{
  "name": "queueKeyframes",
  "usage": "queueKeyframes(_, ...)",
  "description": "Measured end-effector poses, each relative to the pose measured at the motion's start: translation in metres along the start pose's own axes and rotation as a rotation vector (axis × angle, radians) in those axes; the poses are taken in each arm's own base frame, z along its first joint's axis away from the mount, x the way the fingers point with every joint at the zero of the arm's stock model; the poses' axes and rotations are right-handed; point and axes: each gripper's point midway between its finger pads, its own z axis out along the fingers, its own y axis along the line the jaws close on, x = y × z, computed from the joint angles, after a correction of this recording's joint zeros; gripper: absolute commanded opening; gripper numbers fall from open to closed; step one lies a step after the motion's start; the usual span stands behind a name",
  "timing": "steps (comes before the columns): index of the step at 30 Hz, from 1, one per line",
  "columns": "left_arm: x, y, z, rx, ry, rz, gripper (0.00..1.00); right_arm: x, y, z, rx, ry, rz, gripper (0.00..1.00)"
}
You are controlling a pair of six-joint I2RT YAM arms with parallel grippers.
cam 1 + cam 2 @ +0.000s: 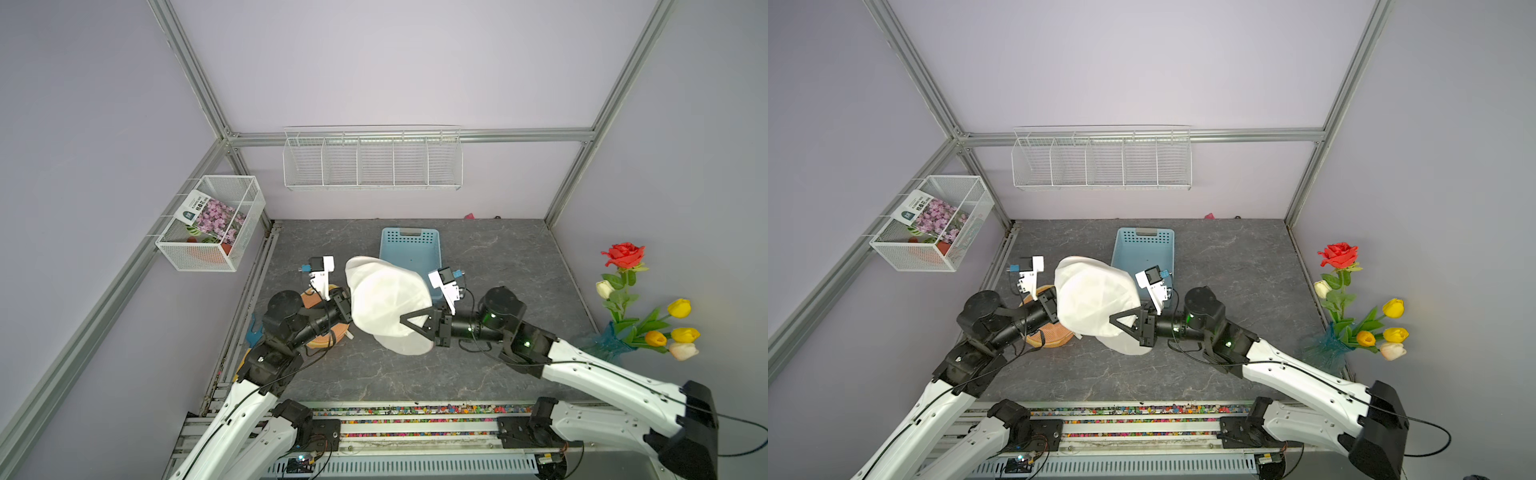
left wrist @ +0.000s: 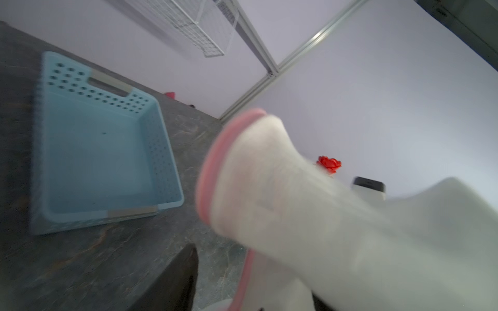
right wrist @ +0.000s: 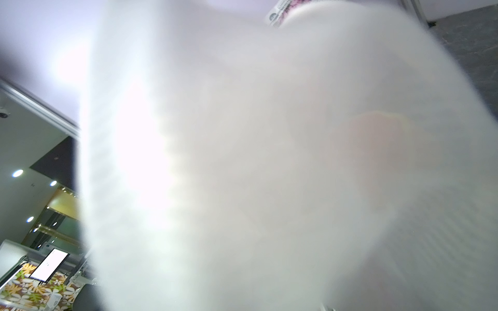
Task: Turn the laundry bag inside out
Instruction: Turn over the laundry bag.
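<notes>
The white mesh laundry bag [image 1: 386, 299] is held up between the two arms over the middle of the dark marbled table [image 1: 498, 257]. In both top views its far edge [image 1: 1092, 266] covers the near left corner of the blue plastic basket [image 1: 411, 245], which stands behind it on the table. The right gripper [image 1: 404, 320] reaches in from the right. Its black triangular finger lies over the cloth and the jaws are together, pinching the fabric, with a lobe of the bag hanging below it. The right wrist view is nearly filled by blurred white cloth [image 3: 242, 134]. The left gripper [image 1: 344, 306] meets the bag from the left side and its fingertips are hidden under the cloth in the top views, but its jaws are apart, though I cannot tell whether they are moving. In the left wrist view the bag [image 2: 269, 188] shows a pink trimmed edge (the picture is blurred here), and one dark finger [image 2: 177, 282] is seen beside it. Under the left arm a round woven orange mat [image 1: 1054, 334] lies on the table. At the right side stands a vase of artificial flowers [image 1: 613, 338].
</notes>
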Motion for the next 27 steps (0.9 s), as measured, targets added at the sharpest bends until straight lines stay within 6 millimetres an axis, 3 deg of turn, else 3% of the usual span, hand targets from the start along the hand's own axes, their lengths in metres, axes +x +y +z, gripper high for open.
queueKeyframes(3,-0.015,0.0,-0.019,-0.085,-0.064,0.028,0.69,-0.021,0.008,-0.025,0.027,-0.11,-0.031,0.0)
queueKeyframes(6,-0.022,-0.01,-0.033,-0.085,-0.101,0.057,0.71,-0.029,0.008,-0.035,0.048,-0.156,-0.038,0.0)
queueKeyframes(10,-0.011,-0.022,-0.031,0.041,-0.084,0.046,0.71,-0.026,-0.001,-0.029,0.07,-0.142,-0.026,0.0)
queueKeyframes(16,0.025,-0.008,-0.007,0.171,0.041,-0.08,0.72,-0.018,-0.016,-0.015,0.087,-0.109,0.003,0.0)
queueKeyframes(23,0.031,-0.024,-0.001,0.285,0.089,-0.108,0.74,-0.021,-0.013,-0.006,0.043,-0.114,0.013,0.0)
queueKeyframes(27,0.034,-0.03,0.002,0.33,0.098,-0.119,0.67,-0.014,-0.022,0.008,0.034,-0.08,0.043,0.0)
